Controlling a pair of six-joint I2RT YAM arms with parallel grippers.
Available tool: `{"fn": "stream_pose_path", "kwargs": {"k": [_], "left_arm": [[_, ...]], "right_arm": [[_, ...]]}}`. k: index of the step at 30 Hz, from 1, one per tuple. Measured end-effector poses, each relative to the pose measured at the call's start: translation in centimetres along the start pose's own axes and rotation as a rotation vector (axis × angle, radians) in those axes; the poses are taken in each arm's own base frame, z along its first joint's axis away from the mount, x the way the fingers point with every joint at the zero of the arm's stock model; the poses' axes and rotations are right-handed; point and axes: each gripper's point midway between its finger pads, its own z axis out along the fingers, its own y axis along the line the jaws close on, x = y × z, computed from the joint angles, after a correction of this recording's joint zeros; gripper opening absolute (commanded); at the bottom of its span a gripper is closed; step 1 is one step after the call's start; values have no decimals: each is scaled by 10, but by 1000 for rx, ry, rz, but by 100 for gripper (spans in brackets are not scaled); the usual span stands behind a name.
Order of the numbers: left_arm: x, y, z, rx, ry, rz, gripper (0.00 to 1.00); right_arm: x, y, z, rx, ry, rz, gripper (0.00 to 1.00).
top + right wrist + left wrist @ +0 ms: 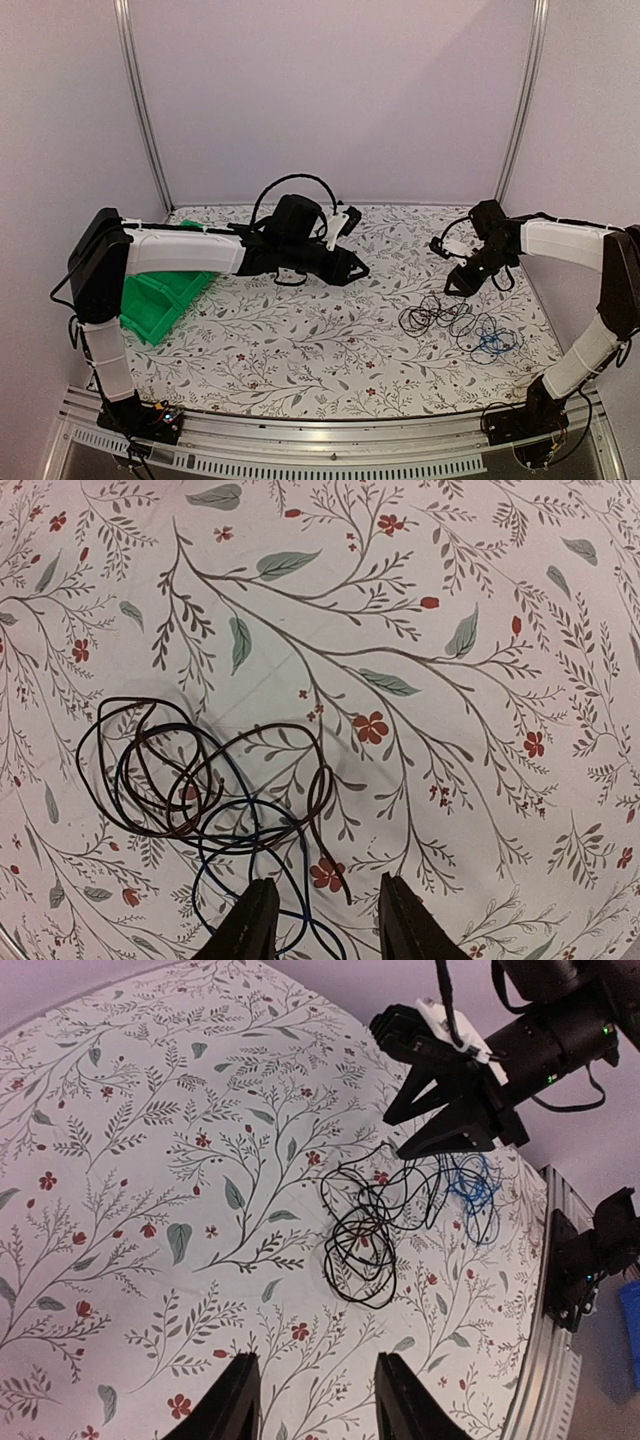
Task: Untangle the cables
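While both arms hang above the table [300, 350], the cables [450, 322] are seen lying in a loose tangle toward four o'clock of the table's middle, with the blue cable [492, 340] at the heap's four o'clock side. The right gripper [462, 286] is poised just above the heap's twelve o'clock edge, its jaws parted and nothing gripped. The left gripper [352, 268] is found well apart at ten o'clock, likewise parted and empty.
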Motion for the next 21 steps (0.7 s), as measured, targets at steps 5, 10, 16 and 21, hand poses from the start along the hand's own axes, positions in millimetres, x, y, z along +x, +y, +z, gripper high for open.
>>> {"fn": "stream_pose_path", "kwargs": {"k": [5, 10, 16, 21], "left_arm": [[0, -1, 0, 5, 1, -12, 39], [0, -1, 0, 5, 2, -11, 39], [0, -1, 0, 7, 0, -3, 41], [-5, -1, 9, 17, -23, 6, 51]], "right_arm": [[-1, -6, -1, 26, 7, -33, 41], [11, -8, 15, 5, 59, -32, 33], [18, -5, 23, -22, 90, -39, 0], [-5, -2, 6, -65, 37, -38, 0]]}}
